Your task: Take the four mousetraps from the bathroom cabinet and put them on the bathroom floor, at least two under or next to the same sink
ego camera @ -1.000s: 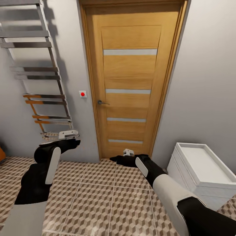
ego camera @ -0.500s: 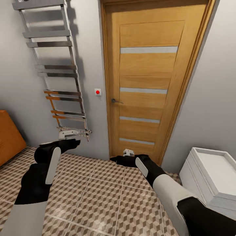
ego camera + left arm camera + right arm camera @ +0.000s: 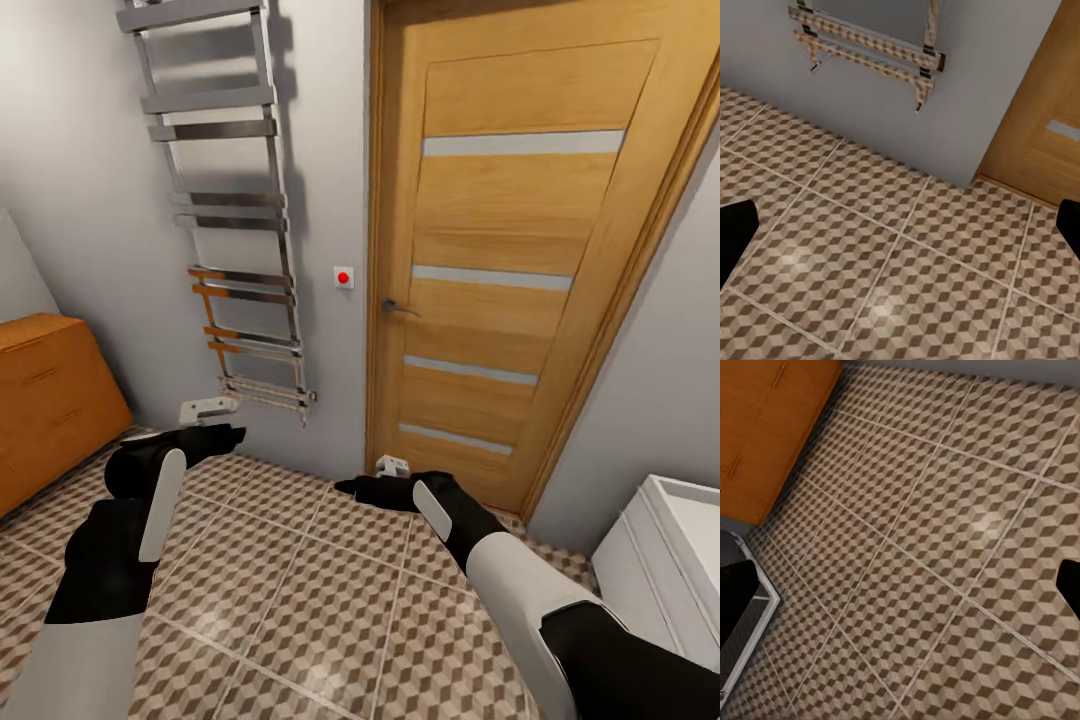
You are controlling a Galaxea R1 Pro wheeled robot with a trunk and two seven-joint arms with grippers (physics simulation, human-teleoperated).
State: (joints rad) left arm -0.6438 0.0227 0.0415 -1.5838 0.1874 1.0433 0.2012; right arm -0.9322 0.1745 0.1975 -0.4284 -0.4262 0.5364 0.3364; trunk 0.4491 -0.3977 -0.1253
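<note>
the low orange-brown wooden cabinet stands at the left on the cube-patterned tile floor. both the left gripper and right gripper have fingers apart, empty.

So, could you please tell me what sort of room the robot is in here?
Most likely a bathroom: a chrome ladder-style towel rail hangs on the wall beside a wooden door, the tiled floor has a cube pattern, and a white basin-topped unit stands at the right.
</note>
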